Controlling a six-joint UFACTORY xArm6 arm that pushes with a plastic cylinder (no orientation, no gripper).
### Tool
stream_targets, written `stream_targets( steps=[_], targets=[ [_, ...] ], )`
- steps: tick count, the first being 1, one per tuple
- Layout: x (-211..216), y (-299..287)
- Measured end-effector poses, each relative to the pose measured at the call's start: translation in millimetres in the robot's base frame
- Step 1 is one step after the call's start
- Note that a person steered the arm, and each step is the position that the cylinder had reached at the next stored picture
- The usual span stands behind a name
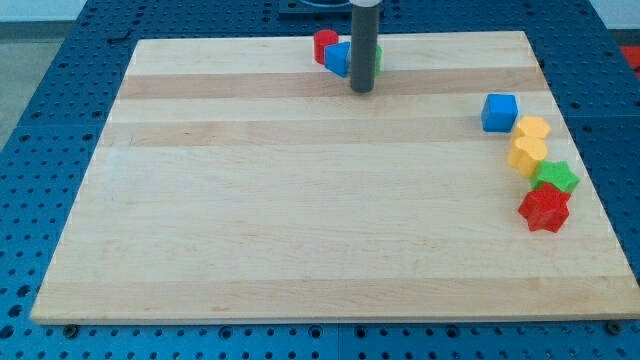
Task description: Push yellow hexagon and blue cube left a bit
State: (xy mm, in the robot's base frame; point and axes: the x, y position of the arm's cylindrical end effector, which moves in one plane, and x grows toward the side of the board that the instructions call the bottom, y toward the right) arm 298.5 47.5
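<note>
The blue cube (499, 112) sits near the board's right edge. Just below and right of it is the yellow hexagon (534, 128), and touching that from below is a yellow heart (527, 156). My tip (362, 90) is near the view's top centre, far to the left of both task blocks and touching neither. The rod rises straight up out of the view.
A red block (324, 44), a blue block (338, 58) and a green block (378, 58) cluster by the rod at the board's top edge. A green star (557, 177) and a red star (544, 209) lie below the yellow hexagon. The wooden board (300, 220) rests on a blue pegboard.
</note>
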Motion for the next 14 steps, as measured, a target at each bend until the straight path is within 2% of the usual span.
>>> stream_targets(
  steps=[3,4,5,6,7,8,9,10,12,14],
  targets=[
    [-63,18],
    [-57,19],
    [-51,66],
    [-51,142],
    [-23,220],
    [37,273],
    [102,289],
    [142,288],
    [119,245],
    [81,169]
  ],
)
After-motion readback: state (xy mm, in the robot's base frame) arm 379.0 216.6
